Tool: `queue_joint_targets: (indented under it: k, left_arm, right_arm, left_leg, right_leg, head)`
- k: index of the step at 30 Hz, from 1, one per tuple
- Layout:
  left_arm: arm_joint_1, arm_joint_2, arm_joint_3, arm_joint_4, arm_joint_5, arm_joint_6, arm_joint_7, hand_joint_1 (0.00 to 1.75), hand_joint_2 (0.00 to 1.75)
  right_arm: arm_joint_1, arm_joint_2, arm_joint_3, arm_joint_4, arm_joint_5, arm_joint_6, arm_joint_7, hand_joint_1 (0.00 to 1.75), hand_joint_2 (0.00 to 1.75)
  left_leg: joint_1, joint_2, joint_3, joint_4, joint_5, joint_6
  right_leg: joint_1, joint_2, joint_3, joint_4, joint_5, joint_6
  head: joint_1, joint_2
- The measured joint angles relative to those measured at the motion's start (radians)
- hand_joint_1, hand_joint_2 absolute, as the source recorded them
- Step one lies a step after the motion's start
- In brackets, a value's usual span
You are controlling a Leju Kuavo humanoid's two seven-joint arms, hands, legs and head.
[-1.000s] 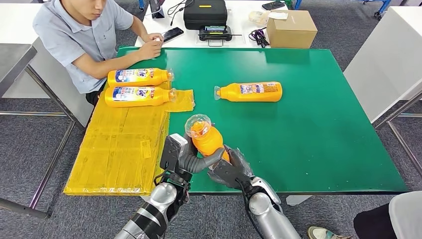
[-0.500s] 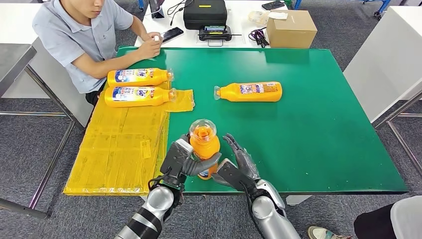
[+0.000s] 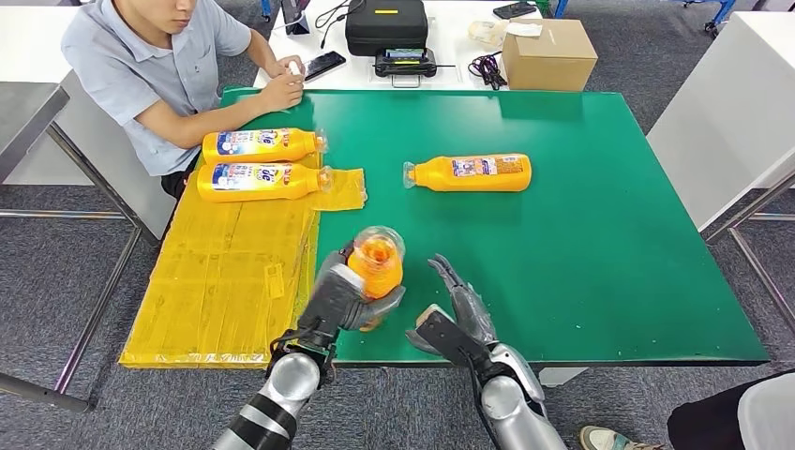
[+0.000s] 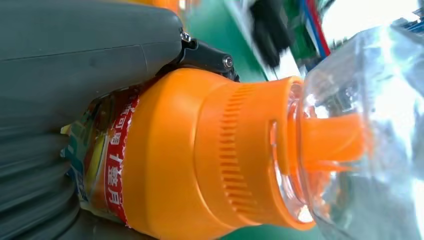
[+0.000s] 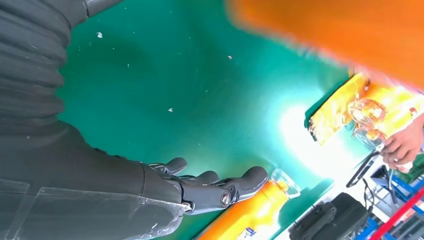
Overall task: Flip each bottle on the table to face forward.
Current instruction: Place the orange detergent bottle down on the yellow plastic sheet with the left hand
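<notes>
Released by the right hand point(image 3: 457, 314), bottle point(image 3: 376, 266) stands in left hand point(image 3: 344, 298).

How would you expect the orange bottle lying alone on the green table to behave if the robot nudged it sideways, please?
The lone orange bottle lies on its side with a rounded body, so it would probably roll rather than slide. Its glossy plastic looks fairly slippery. The clear cap seems thin and might dent under pressure.

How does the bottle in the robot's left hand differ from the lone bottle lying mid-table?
The held bottle is gripped by the left hand with its clear cap toward the head camera; the lone bottle lies flat on the green table, untouched, its label showing and its cap pointing toward the yellow sheet. Both are orange with clear caps.
</notes>
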Motion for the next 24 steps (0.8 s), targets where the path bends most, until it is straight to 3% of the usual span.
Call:
queue_joint_targets:
  k: [4,10,15,21,24]
  left_arm:
    - [-0.001,0.020,0.032,-0.030,-0.459,0.067,0.122,1.75,1.75]
    - [-0.007,0.040,0.072,-0.063,-0.851,0.010,0.246,1.75,1.75]
    - [-0.036,0.056,0.076,-0.051,-0.945,-0.010,0.284,1.75,1.75]
    - [-0.089,0.066,0.093,0.025,-0.909,-0.056,0.280,1.75,1.75]
    - [-0.121,0.071,0.110,0.096,-0.913,-0.028,0.275,1.75,1.75]
  right_arm:
    - [0.010,-0.001,-0.017,-0.021,-0.005,0.010,-0.009,0.00,1.75]
    - [0.019,-0.008,-0.085,-0.050,-0.038,0.014,-0.019,0.00,1.75]
    - [0.019,-0.010,-0.130,-0.059,-0.049,0.029,-0.028,0.00,1.75]
    - [0.018,-0.010,-0.157,-0.058,-0.053,0.041,-0.037,0.00,1.75]
    - [0.015,-0.009,-0.168,-0.053,-0.055,0.046,-0.042,0.00,1.75]
  left_leg:
    - [0.000,0.000,0.000,0.000,0.000,0.000]
    - [0.000,0.000,0.000,0.000,0.000,0.000]
    - [0.000,0.000,0.000,0.000,0.000,0.000]
    - [0.000,0.000,0.000,0.000,0.000,0.000]
    - [0.000,0.000,0.000,0.000,0.000,0.000]
  right_leg:
    - [0.000,0.000,0.000,0.000,0.000,0.000]
    - [0.000,0.000,0.000,0.000,0.000,0.000]
    - [0.000,0.000,0.000,0.000,0.000,0.000]
    - [0.000,0.000,0.000,0.000,0.000,0.000]
    - [0.000,0.000,0.000,0.000,0.000,0.000]
  head:
    - [0.000,0.000]
    - [0.000,0.000]
    - [0.000,0.000]
    - [0.000,0.000]
    - [0.000,0.000]
